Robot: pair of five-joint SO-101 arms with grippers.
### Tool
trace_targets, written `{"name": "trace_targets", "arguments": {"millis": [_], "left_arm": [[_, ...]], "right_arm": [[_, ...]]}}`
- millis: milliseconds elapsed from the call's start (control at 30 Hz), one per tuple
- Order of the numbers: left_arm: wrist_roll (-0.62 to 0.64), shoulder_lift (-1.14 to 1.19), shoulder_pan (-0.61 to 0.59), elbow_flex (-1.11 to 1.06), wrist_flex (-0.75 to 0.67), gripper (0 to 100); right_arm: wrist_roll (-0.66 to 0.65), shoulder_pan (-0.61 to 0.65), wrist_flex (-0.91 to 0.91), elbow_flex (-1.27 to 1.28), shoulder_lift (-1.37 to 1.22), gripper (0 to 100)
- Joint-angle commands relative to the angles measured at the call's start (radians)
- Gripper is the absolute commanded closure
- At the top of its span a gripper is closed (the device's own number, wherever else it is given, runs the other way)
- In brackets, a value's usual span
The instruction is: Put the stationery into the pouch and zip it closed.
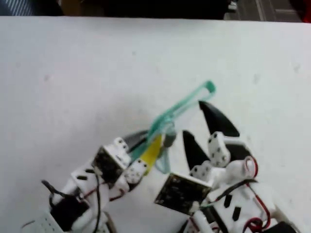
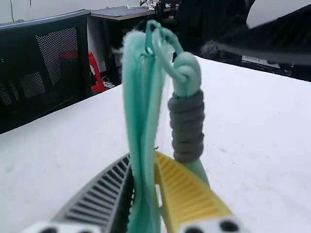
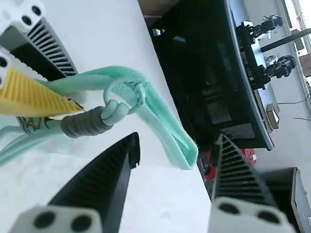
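Left end effector [image 1: 147, 145], grey and yellow fingers: clamped on mint-green pouch [image 1: 181, 108], held edge-up over white counter [image 1: 73, 73].
Right end effector [image 1: 193, 120], black fingers: spread wide, empty, flanking pouch's far end near zipper pull [image 3: 115, 108] and grey-wrapped cord [image 3: 82, 125].
Progress, judged: late stage; zipping outstanding; whether stationery is inside, impossible to tell.
Small print [image 3: 30, 124] on pouch: illegible.

No text can be read anywhere; a small printed mark [image 3: 30, 124] on the mint pouch [image 3: 165, 121] is too blurred.
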State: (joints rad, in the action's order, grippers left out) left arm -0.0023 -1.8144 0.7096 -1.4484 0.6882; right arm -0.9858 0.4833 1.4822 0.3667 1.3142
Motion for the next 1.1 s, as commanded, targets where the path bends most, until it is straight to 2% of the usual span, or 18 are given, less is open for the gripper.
{"name": "trace_targets", "arguments": {"millis": [0, 100, 200, 267, 467, 567, 633, 833, 1067], "left_arm": [[0.008, -0.012, 0.004, 0.014, 0.011, 98], [0.008, -0.012, -0.033, 0.014, 0.023, 98], [0.009, -0.012, -0.065, 0.014, 0.02, 98], [0.009, -0.013, -0.068, 0.014, 0.02, 98], [0.009, -0.013, -0.067, 0.012, 0.026, 98], [0.009, -0.013, -0.067, 0.006, 0.031, 98], [0.009, -0.013, -0.067, 0.009, 0.048, 98], [0.008, -0.013, -0.068, 0.008, 0.048, 98], [0.008, -0.013, -0.116, 0.014, 0.041, 98]], "right_arm": [[0.011, -0.008, -0.01, 0.034, 0.071, 77.6], [0.017, -0.008, 0.001, 0.109, 0.193, 79.7], [0.035, -0.002, -0.036, 0.152, 0.292, 91.3], [0.124, -0.01, -0.088, 0.144, 0.309, 99.3], [0.356, -0.024, -0.094, 0.066, 0.104, 80.4], [0.473, -0.01, -0.074, -0.046, -0.062, 78.4], [0.52, 0.053, -0.018, -0.127, -0.154, 80.0], [0.545, 0.268, 0.176, -0.267, -0.208, 86.8], [0.511, 0.282, 0.205, -0.146, -0.199, 85.6]]}}
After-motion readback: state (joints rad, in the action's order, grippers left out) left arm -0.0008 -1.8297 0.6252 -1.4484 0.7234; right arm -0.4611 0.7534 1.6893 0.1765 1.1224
